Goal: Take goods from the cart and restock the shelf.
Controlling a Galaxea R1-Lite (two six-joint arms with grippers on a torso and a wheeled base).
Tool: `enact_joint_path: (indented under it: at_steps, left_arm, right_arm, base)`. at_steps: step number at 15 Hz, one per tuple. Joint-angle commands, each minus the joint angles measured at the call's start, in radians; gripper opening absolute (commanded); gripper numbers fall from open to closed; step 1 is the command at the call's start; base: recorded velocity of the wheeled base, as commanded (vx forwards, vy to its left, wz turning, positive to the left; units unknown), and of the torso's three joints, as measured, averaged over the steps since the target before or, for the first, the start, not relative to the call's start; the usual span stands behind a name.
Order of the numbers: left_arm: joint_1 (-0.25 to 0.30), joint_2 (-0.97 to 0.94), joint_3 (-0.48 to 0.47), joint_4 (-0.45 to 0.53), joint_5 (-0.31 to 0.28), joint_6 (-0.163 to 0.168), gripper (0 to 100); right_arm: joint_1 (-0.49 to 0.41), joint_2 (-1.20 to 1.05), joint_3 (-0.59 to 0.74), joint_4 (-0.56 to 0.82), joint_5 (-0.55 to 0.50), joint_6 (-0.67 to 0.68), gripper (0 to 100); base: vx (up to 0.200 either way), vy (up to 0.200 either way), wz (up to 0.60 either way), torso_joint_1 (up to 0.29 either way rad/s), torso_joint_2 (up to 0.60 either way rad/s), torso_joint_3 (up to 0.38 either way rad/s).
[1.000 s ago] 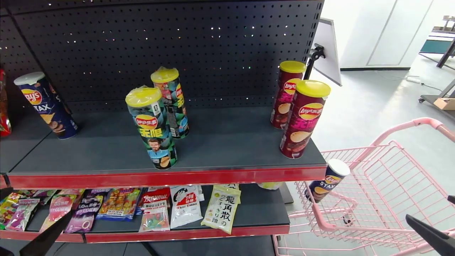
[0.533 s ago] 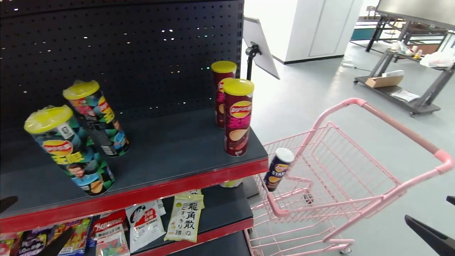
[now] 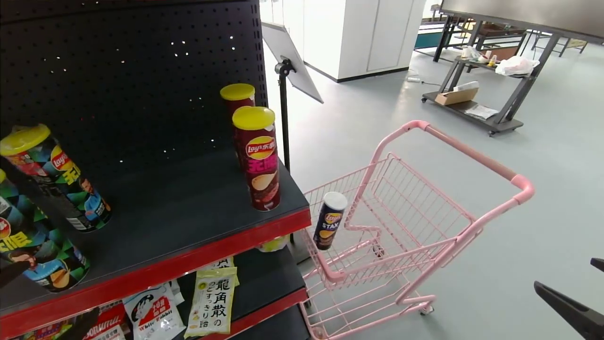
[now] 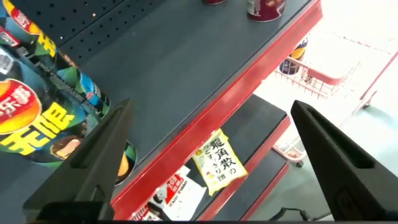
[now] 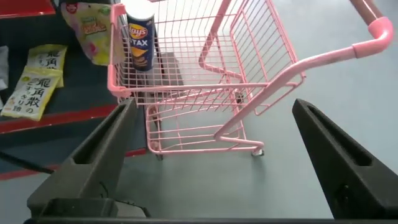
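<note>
Standing in the pink cart's (image 3: 472,154) corner beside the shelf (image 3: 188,212) is a blue chip can (image 3: 330,219), right of the maroon cans (image 3: 258,158); left gripper (image 4: 208,109) and right gripper (image 5: 212,106) gape wide, both empty.

Pink all through the wire cart (image 3: 467,151), and dark blue with a white lid and a red-and-yellow badge on the can (image 3: 330,221) in it. Maroon under yellow lids on the two tall cans (image 3: 258,160), against a jagged mosaic of green, blue and black (yellow lids here too) on the patterned cans (image 3: 61,184). Dark grey on the shelf board (image 3: 188,208) with a red front edge, black dotted with small holes on the pegboard (image 3: 118,71), pale yellow with black characters on a packet (image 3: 212,302).
</note>
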Motion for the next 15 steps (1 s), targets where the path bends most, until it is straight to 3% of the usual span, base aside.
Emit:
enact_joint_path:
  at_steps: [1,7,15]
  left_arm:
    - [0.001,-0.002,0.0,0.0,-0.002,0.001,100]
    - [0.001,-0.025,0.004,0.002,-0.003,0.001,100]
    - [0.001,-0.068,0.039,0.005,-0.002,-0.001,100]
  right_arm:
    - [-0.018,0.02,0.001,0.001,0.0,-0.001,100]
    - [-0.018,0.086,-0.002,-0.005,0.003,0.004,100]
    - [-0.018,0.244,0.004,-0.124,0.005,0.002,100]
  base:
    - [0.0,0.0,0.0,-0.124,0.28,0.149]
    - [0.0,0.0,0.0,-0.142,0.34,0.191]
    - [0.0,0.0,0.0,-0.158,0.39,0.233]
